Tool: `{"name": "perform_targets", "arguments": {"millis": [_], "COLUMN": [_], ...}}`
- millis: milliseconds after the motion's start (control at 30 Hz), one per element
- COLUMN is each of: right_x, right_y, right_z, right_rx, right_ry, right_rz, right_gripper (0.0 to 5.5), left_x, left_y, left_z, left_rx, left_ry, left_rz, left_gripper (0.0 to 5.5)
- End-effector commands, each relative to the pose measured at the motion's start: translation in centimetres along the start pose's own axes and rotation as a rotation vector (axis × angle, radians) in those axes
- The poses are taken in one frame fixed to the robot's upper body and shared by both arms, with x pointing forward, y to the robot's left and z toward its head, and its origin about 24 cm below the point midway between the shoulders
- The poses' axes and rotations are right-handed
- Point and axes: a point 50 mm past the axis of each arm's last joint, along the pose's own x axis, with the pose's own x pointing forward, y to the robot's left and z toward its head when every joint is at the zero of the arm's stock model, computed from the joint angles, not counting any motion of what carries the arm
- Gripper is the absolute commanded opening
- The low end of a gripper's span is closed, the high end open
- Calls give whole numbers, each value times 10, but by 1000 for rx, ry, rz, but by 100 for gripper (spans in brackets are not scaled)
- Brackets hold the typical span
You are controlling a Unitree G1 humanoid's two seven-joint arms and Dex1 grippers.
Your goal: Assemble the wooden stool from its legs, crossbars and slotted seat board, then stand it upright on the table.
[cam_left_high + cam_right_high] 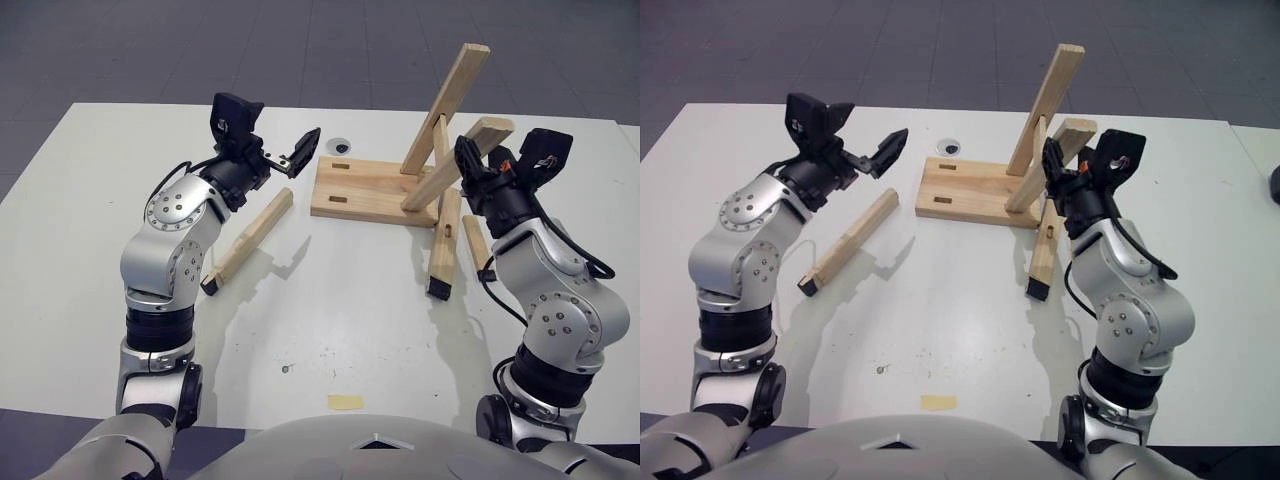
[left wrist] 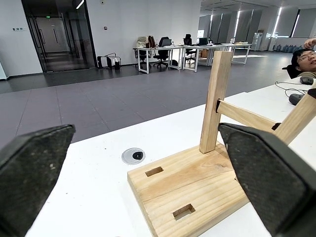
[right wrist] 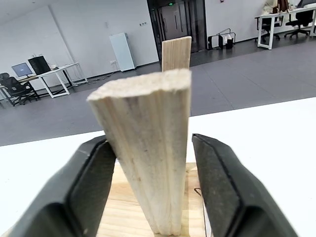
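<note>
Closest in, a scrap of yellow tape [image 1: 346, 402] sat on the white table [image 1: 90, 150]. Further up on the left, a loose leg [image 1: 248, 240] lay flat on a diagonal, dark cap toward the robot. Over on the right, a second loose leg [image 1: 443, 245] lay flat with a shorter wooden piece [image 1: 476, 243] just beside it, next to the right arm.

And there was the left gripper [image 1: 298, 155]: jaws spread wide, nothing between them, hovering above the table just left of the seat board [image 1: 372, 190]. The right gripper [image 1: 470, 168] was clamped on a slanted leg [image 1: 428, 190], a pad on each side of the wood, holding it tilted over the board's right end.

The board lay flat, with two rectangular slots open at its left end. A tall leg [image 1: 447, 105] rose leaning from its right part, joined to the slanted leg by a crossbar [image 1: 441, 140]. Beyond the board's far left corner, a round cable port [image 1: 340, 146] sat in the tabletop.
</note>
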Motion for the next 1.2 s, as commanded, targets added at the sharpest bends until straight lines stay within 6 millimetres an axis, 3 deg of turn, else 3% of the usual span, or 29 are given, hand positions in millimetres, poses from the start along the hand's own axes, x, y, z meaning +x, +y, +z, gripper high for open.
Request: {"name": "perform_targets", "arguments": {"millis": [33, 167, 300, 467, 567, 700, 867, 900, 1200], "right_x": [5, 11, 22, 20, 16, 21, 33, 35, 48], "right_y": [6, 1, -21, -48, -51, -41, -29, -25, -17], "right_z": [4, 5, 8, 4, 9, 14, 14, 14, 21], "right_rx": [4, -20, -49, -149, -235, -275, -315, -303, -264], "right_ry": [-7, 11, 62, 230, 259, 260, 160, 131, -105], "right_rz": [31, 86, 214, 513, 706, 902, 899, 883, 643], "right_gripper": [208, 208, 208, 208, 208, 208, 207, 244, 381], "left_x": [0, -1, -3, -6, -8, -9, -2, -2, -6], "left_y": [1, 2, 7, 11, 12, 9, 3, 2, 6], "left_z": [-7, -9, -10, -13, -15, -18, -18, -19, -29], "left_rx": [15, 17, 23, 33, 28, 22, 9, 6, 14], "left_ry": [28, 34, 37, 54, 60, 69, 67, 70, 116], "left_rz": [9, 15, 30, 31, 31, 29, -7, -13, -8], "left_gripper": [540, 540, 540, 540, 540, 540, 540, 540, 540]}}
